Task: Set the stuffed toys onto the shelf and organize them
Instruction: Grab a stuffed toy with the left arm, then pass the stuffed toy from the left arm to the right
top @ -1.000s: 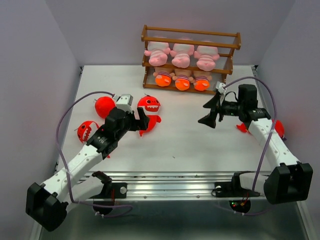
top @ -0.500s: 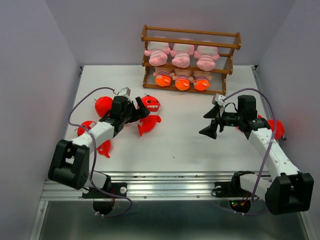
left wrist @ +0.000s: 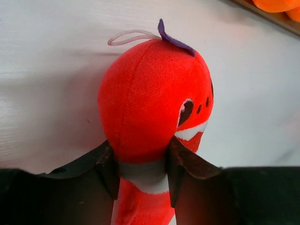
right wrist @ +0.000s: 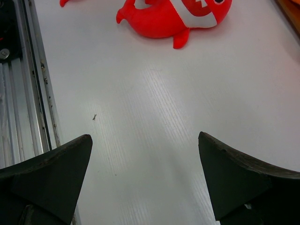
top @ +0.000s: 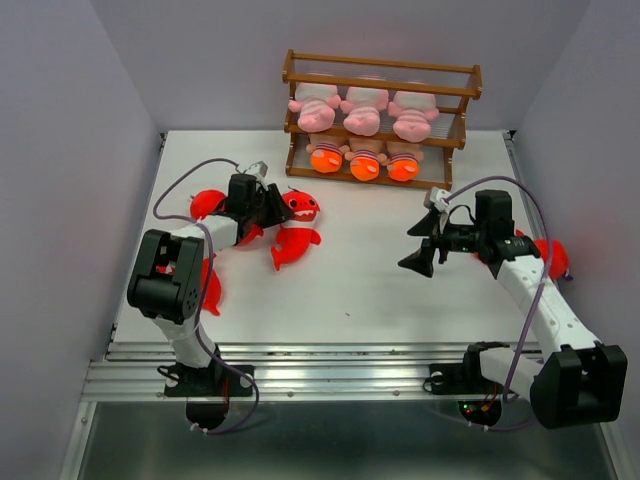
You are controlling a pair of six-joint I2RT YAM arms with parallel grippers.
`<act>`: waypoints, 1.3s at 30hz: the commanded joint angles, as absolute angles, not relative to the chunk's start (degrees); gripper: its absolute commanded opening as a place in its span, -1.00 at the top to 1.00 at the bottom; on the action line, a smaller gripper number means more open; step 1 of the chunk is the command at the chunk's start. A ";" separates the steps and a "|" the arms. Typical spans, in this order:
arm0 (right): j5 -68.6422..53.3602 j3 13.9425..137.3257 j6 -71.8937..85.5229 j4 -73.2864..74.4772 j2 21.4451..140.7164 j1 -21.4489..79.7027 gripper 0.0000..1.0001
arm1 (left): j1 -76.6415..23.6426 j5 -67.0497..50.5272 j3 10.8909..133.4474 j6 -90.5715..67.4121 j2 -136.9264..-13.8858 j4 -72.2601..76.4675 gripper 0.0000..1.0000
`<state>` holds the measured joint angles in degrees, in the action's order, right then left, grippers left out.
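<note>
Left jaws: clenched on a red shark (left wrist: 154, 98), pinching it at the white band just behind the head. Its hang-loop and purple tag point away from me. The shark lies on the white surface (top: 380, 280), in front of the left end of the shelf (top: 380, 62) and apart from it.

Right jaws: spread wide, gripping nothing, hovering over the surface on the right.

Shelf, far edge: three pink striped animals (top: 361, 112) side by side on the middle tier, three orange-footed dolls (top: 364, 160) on the bottom tier.

Second shark (top: 207, 203) lies just left of my left wrist. A third (top: 208, 285) is partly hidden by my left arm, a fourth (top: 553, 255) by my right arm.
</note>
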<state>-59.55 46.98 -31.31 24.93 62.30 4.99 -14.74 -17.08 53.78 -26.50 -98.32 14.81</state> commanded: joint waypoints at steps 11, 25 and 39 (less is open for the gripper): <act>-71.82 48.59 -76.41 53.22 67.75 6.23 -1.00 | -15.03 -34.01 39.14 -44.00 -87.47 30.92 1.00; -42.72 58.44 -62.32 40.26 68.29 33.82 -1.00 | -26.70 -24.10 36.99 -71.10 -80.07 28.05 1.00; -18.14 62.76 -54.93 30.52 72.95 48.24 -0.86 | -29.00 -14.24 42.37 -84.55 -76.91 20.48 1.00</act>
<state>-29.30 62.52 -58.13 37.93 72.79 46.63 -29.12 -17.10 40.16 -80.38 -79.81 20.49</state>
